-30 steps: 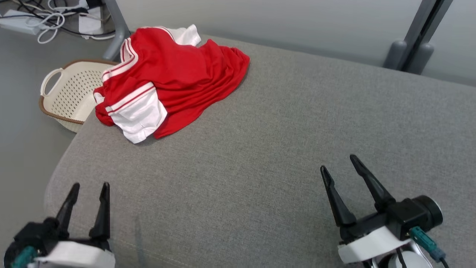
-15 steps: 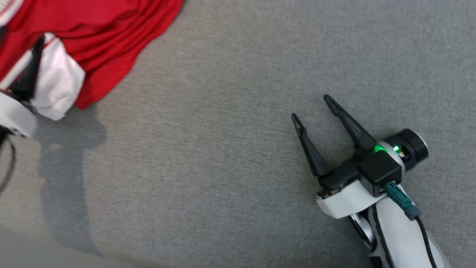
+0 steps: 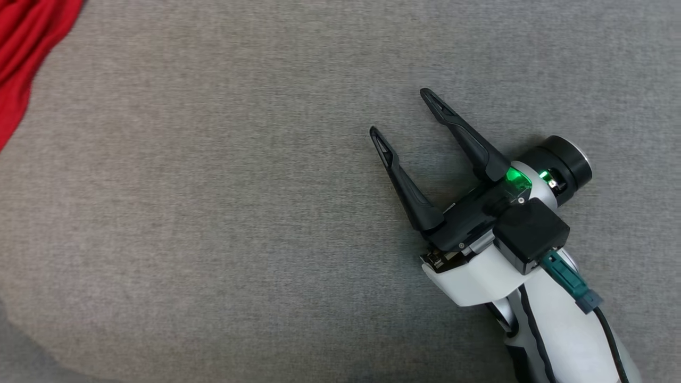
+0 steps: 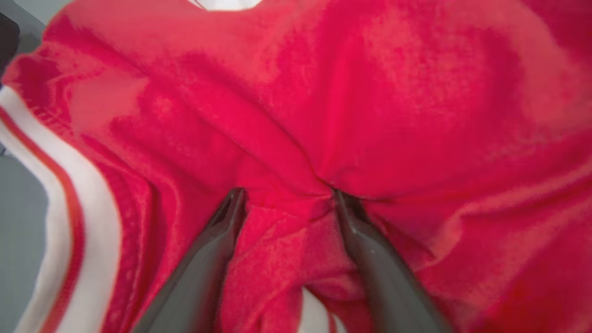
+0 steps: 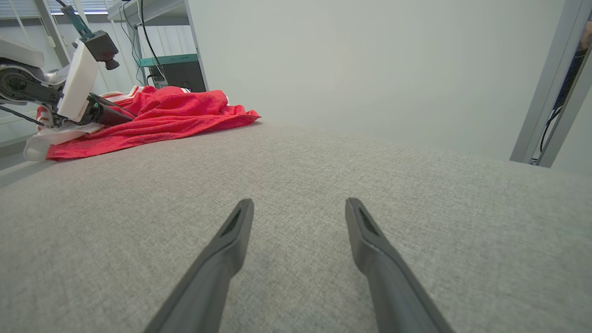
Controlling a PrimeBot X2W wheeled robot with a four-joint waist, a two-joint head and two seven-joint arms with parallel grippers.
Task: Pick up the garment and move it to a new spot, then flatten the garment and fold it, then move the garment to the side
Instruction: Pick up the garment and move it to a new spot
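Starting stage only: the red-and-white jersey [image 4: 416, 115] lies crumpled on the grey cushion [image 3: 213, 213], not yet lifted. The left gripper [image 4: 286, 196] has its fingers spread wide and pressed into the jersey. The right gripper [image 3: 398, 110], wide and empty, is well apart from it. Moving, flattening and folding are all left.

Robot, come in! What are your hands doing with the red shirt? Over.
Left gripper open, tips pushed into the red garment, not yet closed. Right gripper open, empty, above the grey cushion. Nothing blocking.
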